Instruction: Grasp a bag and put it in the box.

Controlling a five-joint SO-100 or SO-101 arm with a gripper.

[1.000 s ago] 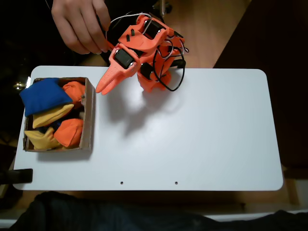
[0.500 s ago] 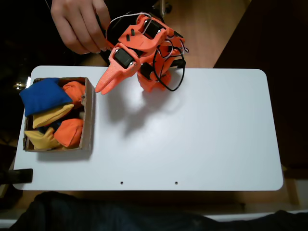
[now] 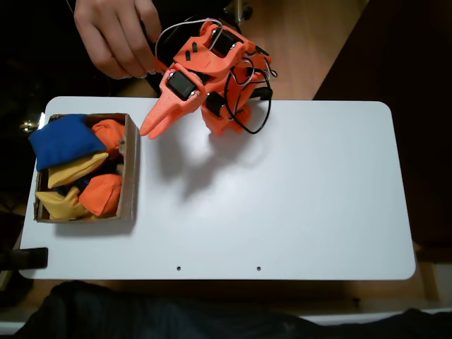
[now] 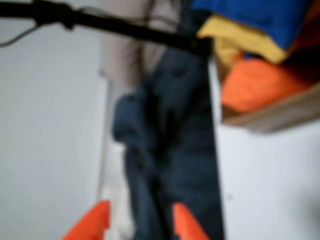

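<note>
Wide open white tabletop (image 3: 296, 198) from centre to right edge in the fixed view, unobstructed for passage. Low brown cardboard box (image 3: 129, 176) at the left end, heaped full: royal-blue fabric beanbag (image 3: 63, 140) on top at the back, overhanging the left wall, yellow beanbags (image 3: 74, 169) and orange beanbags (image 3: 102, 194) packed beneath. Orange two-finger gripper (image 3: 150, 128) just beside the box's back right corner. Person's hand (image 3: 116, 35) beyond the back edge.

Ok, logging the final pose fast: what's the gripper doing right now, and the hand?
Gripper: open, holding nothing.
Person's hand: above the table's far edge, fingers curled; whether it holds anything cannot be told.
</note>
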